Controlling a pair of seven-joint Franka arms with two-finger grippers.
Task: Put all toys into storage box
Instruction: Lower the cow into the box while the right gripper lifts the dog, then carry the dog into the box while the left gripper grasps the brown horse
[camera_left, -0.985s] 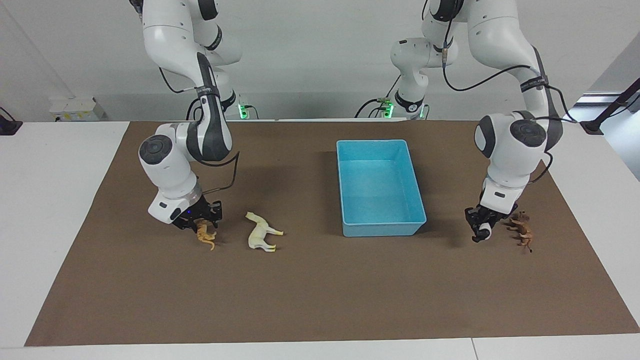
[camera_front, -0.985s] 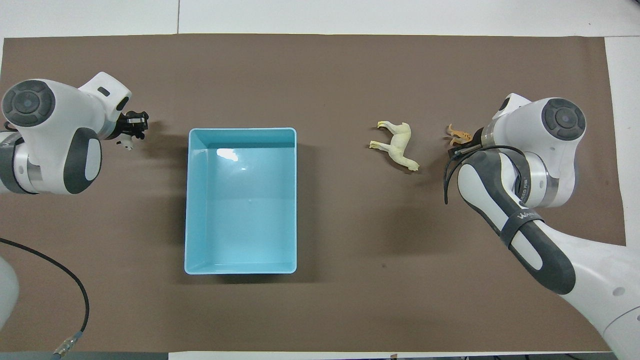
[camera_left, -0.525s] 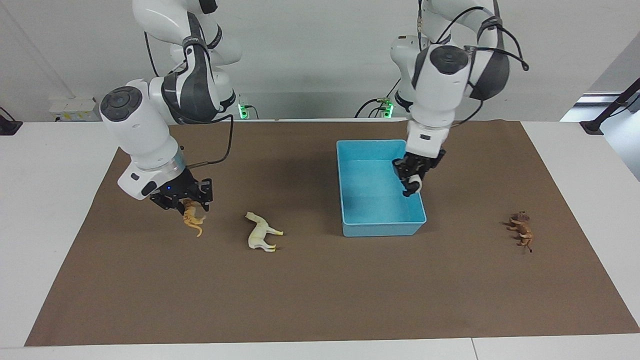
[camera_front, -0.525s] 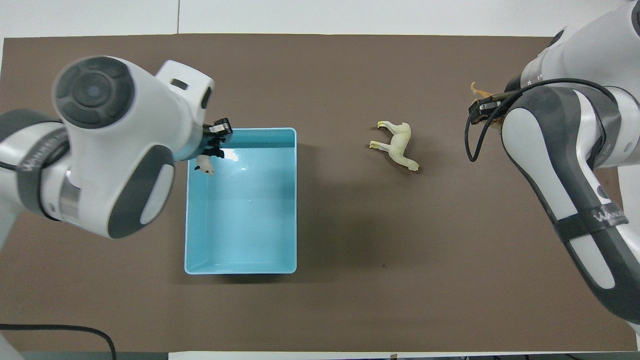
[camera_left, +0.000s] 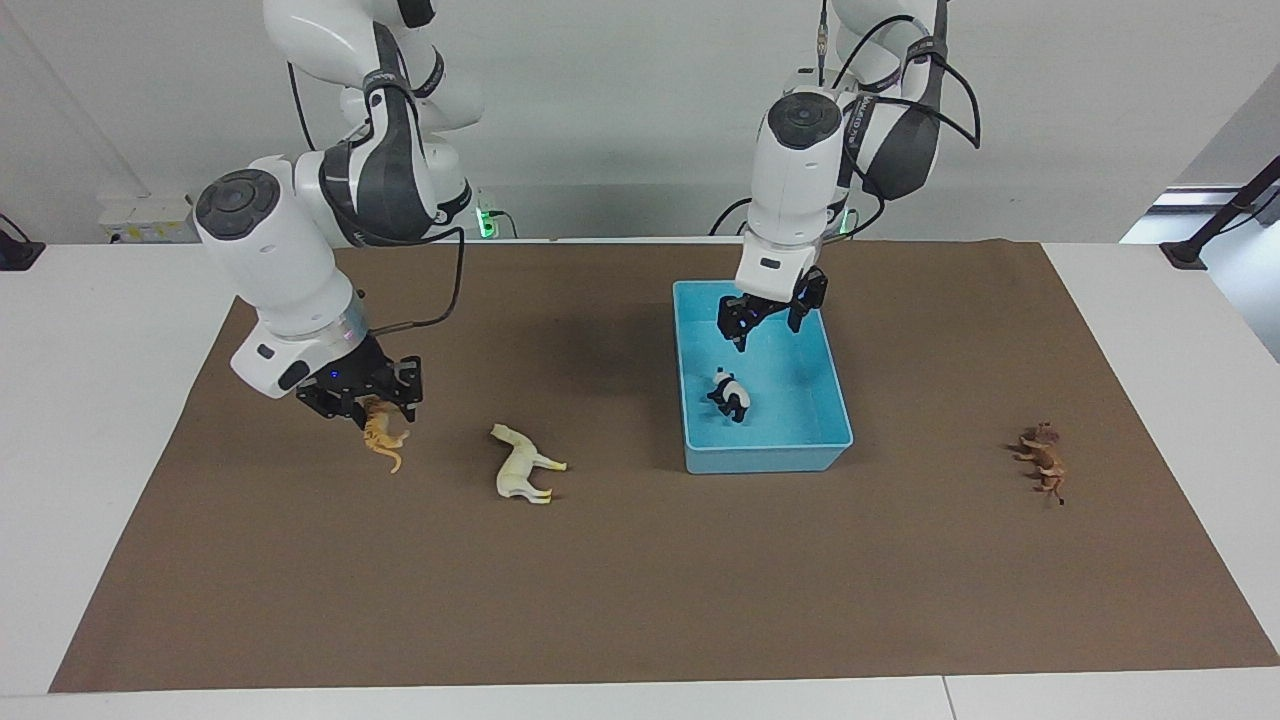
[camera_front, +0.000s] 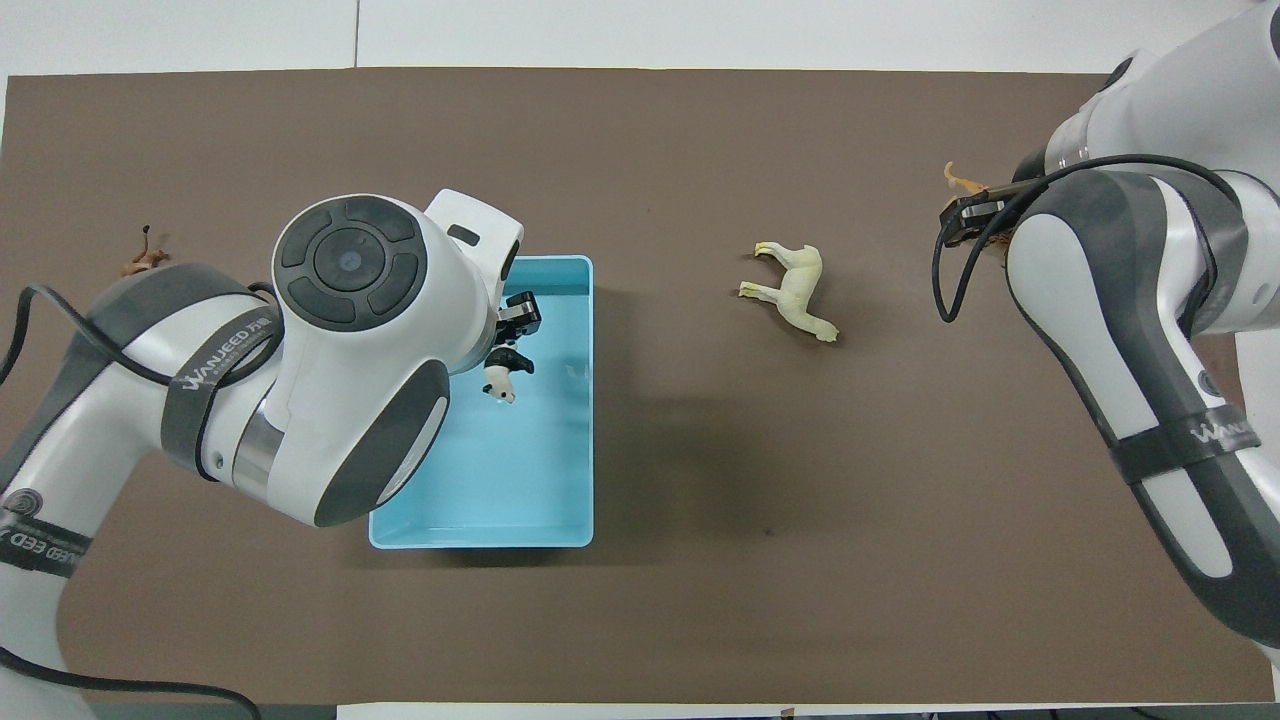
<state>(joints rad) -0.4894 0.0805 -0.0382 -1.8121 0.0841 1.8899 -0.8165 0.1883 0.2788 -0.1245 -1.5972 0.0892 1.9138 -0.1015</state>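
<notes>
The left gripper (camera_left: 767, 325) hangs in the air over the light blue storage box (camera_left: 700, 460), above the half of the box farther from the robots, with its jaws spread apart and nothing between them. Below it the black-and-white panda (camera_left: 731, 394) lies on the floor of the box, clear of the fingers and near the middle of the bin; in the overhead view the panda (camera_front: 501, 374) shows just past the edge of the left arm's wrist. The right gripper (camera_left: 362, 400) is raised over the brown mat (camera_left: 620, 600) toward the right arm's end of the surface, its jaws closed on the orange striped tiger (camera_left: 380, 436), which dangles beneath them, off the mat. The cream-white horse (camera_left: 523, 464) lies on its side on the mat between the tiger and the storage box, apart from both. The brown lion (camera_left: 1043, 461) rests on the mat toward the left arm's end of the surface, well apart from the box. In the overhead view only a small part of the lion (camera_front: 143, 260) shows beside the left arm.
</notes>
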